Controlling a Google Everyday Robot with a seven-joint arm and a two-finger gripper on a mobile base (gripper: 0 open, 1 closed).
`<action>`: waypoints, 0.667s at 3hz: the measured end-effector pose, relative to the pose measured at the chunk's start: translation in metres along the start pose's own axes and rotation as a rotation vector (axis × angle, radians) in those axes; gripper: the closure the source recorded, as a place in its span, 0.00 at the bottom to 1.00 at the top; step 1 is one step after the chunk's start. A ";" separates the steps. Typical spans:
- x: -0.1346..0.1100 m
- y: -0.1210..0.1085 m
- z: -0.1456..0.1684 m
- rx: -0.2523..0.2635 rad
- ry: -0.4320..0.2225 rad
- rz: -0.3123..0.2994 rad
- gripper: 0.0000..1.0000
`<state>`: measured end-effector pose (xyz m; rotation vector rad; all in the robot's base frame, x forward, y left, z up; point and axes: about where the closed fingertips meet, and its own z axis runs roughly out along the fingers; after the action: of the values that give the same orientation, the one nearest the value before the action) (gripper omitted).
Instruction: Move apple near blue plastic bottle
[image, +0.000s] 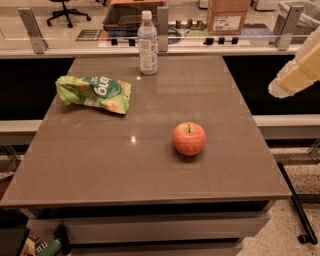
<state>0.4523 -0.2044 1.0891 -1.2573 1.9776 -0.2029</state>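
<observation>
Near table edge: the brown-grey table (100, 170) fills most of the view, and its front rim runs straight across from left to right.
Front, right of centre: the apple (189, 138) sits on the table top, red-orange, touching nothing else.
Apple's pointing: its short stem stands up and leans a little toward the camera. The stem axis is close to upright, and the round body shows no clear long axis.
Just before the apple: a faint ring mark (187, 167) lies on the table top.
Left, at mid depth: a green snack bag (94, 93) lies flat, its long axis running left to right and dipping slightly at the right end.
Right edge of view: the gripper (287, 82), pale yellow-white, hangs in the air beyond the table's right side. It slants from upper right down to lower left and is well apart from the apple.
Gripper's state: I cannot tell whether it is wide or narrow.
Far edge, left of centre: the blue plastic bottle (147, 44) stands upright, long axis vertical, white cap on top, white label facing the camera.
Apple to bottle: well apart, with the bottle behind the apple and to its left.
Beyond the table: a cardboard box (227, 15) and an office chair (65, 10).
</observation>
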 end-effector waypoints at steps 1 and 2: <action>0.001 0.011 0.020 -0.034 -0.033 0.022 0.00; 0.006 0.028 0.054 -0.089 -0.065 0.065 0.00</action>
<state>0.4676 -0.1818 1.0340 -1.2381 1.9863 -0.0419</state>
